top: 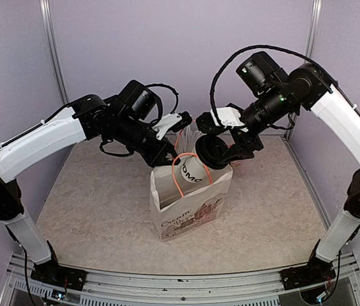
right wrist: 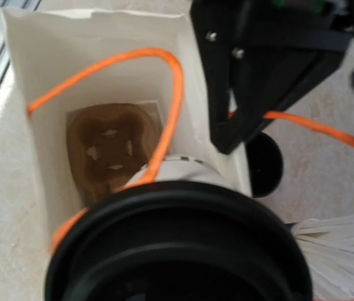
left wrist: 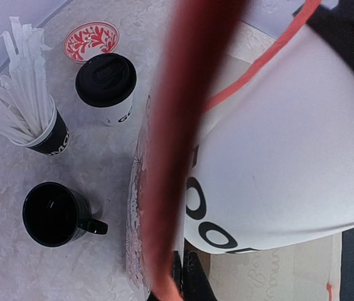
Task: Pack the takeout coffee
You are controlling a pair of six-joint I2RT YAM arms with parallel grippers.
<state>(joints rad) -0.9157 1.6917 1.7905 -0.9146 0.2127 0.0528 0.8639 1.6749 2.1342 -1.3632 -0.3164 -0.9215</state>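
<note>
Right claw [top: 219, 153] gripping cup [top: 191, 172] over paper bag [top: 189, 207] | left claw [top: 169, 159] pinching its rim

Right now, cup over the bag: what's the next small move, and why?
Probably lower the right gripper, easing its tilted cup into the bag: the left gripper pinches the rim open, and the carrier at the bottom sits empty.

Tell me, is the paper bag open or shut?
Open: the bag gapes wide, and the brown cup holder at its bottom shows.
</note>
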